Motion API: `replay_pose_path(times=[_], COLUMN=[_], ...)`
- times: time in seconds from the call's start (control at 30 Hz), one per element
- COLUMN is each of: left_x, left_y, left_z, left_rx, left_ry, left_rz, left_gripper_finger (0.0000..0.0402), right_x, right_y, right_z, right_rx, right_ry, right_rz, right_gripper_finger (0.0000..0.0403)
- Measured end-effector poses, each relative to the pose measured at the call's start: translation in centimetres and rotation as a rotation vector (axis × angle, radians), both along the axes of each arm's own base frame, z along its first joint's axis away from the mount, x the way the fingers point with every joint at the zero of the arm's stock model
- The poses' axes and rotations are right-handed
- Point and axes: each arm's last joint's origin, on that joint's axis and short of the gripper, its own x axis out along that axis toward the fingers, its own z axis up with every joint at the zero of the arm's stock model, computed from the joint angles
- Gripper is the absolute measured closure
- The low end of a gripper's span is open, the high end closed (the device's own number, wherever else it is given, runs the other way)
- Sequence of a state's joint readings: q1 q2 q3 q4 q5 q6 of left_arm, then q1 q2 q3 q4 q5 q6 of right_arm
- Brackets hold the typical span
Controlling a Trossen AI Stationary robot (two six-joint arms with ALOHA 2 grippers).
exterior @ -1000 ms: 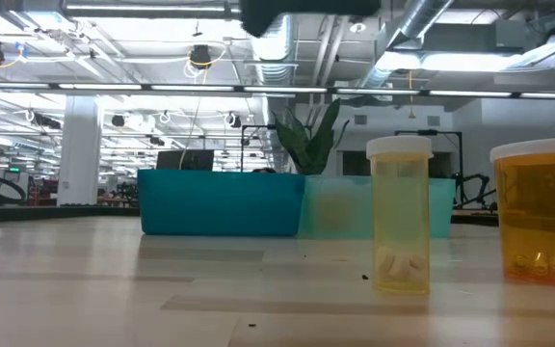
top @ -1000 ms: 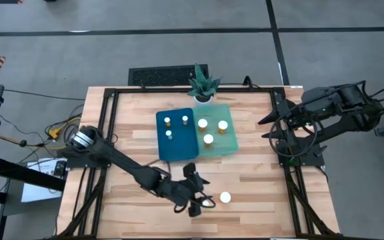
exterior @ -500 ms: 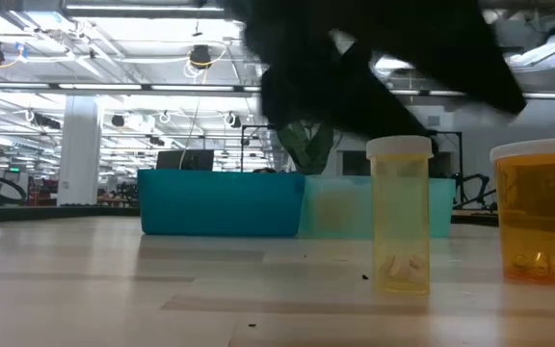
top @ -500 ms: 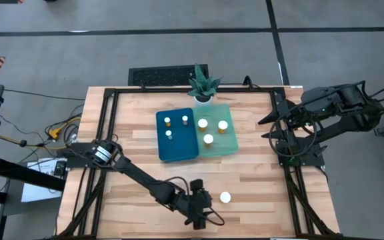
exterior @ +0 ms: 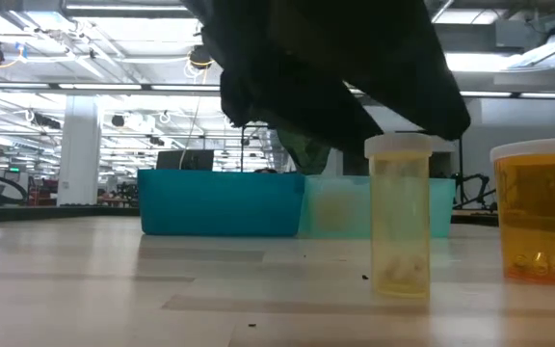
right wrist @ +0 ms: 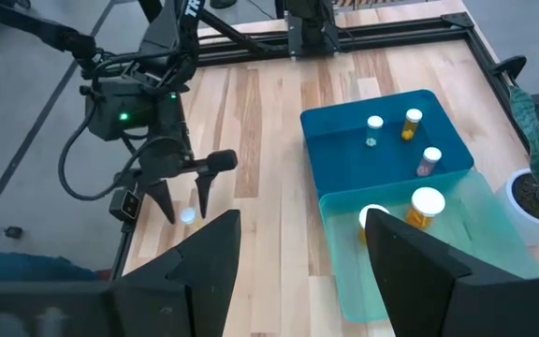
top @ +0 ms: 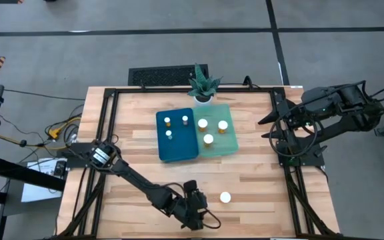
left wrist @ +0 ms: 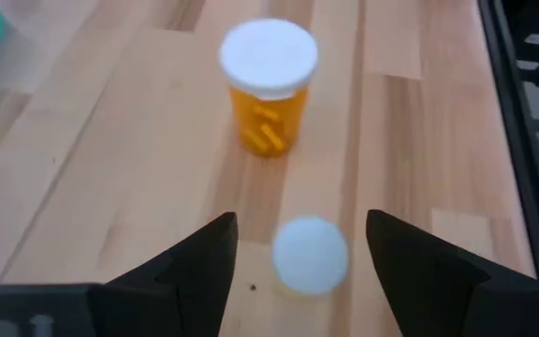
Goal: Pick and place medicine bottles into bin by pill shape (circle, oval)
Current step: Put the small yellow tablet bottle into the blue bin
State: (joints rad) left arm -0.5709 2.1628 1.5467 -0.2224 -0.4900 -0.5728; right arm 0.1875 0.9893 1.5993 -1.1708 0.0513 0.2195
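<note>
A narrow amber medicine bottle (left wrist: 310, 255) with a white cap stands upright on the wooden table near its front edge; it also shows as a bottle (exterior: 399, 217) in the low view. My left gripper (left wrist: 302, 220) is open and slants down over it, one finger on each side of the cap, with a gap to both. A wider bottle (left wrist: 268, 89) stands just beyond, toward the table's right (top: 225, 197). My right gripper (right wrist: 302, 225) waits open, raised at the table's right edge (top: 267, 127).
A dark teal bin (top: 177, 135) and a light green bin (top: 217, 139) stand side by side at the table's far middle, each with three bottles standing in it. A potted plant (top: 202, 83) stands behind them. Black frame rails run along the table's left and right edges.
My left gripper has come down and toward the table's near edge, tipping further downward, until its fingers stand around the narrow bottle's cap. In the high view the arm now covers that cap. Both loose bottles have stayed where they were.
</note>
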Motion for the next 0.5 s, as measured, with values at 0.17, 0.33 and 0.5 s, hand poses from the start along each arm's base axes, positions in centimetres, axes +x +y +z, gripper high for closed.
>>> replay_pose_path(times=[0.17, 0.33, 0.5], left_x=[-0.16, -0.11, -0.03], left_y=[0.2, 0.15, 0.13], left_z=[-0.24, -0.19, -0.13], left_rx=[0.003, 0.006, -0.006], left_ry=[0.034, 0.033, 0.025], left_rz=[0.004, -0.019, -0.015], left_gripper_finger=[0.0212, 0.025, 0.0273], right_x=[-0.01, -0.01, 0.0], right_y=[0.0, 0.0, 0.0], right_z=[0.0, 0.0, 0.0], right_rx=[0.0, 0.0, -0.001], right_ry=[0.0, 0.0, 0.0], right_rz=[0.0, 0.0, 0.0], right_gripper_finger=[0.0165, 0.0165, 0.0165])
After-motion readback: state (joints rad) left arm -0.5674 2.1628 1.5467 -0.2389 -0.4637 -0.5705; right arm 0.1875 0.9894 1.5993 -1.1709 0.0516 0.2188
